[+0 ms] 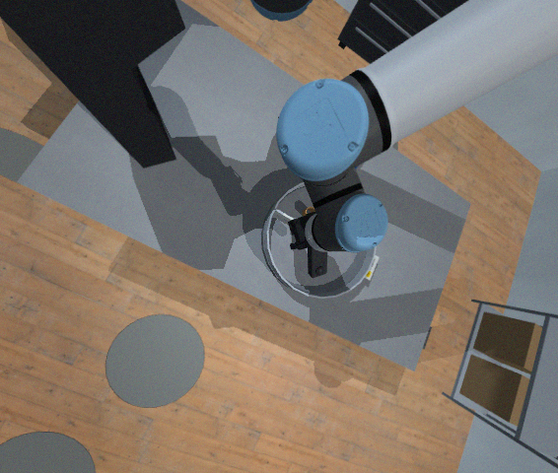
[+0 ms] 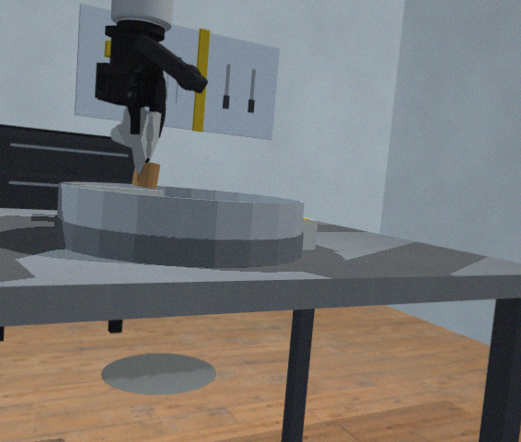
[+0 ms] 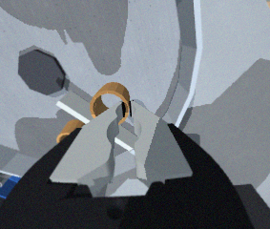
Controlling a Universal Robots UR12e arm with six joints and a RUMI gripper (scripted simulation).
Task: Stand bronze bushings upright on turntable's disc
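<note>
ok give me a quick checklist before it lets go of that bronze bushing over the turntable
1. Grip: RUMI two-jaw gripper shut on the short bronze bushing sleeve by its wall: ok.
2. Over the round grey turntable disc, inside its rim: ok.
3. Away from the dark octagonal hub: ok.
4. Bushing upright, open end up: ok.
5. Bottom end touching the disc: cannot tell, the rim hides it.
6. Apart from the second bronze bushing already on the disc: ok.
</note>
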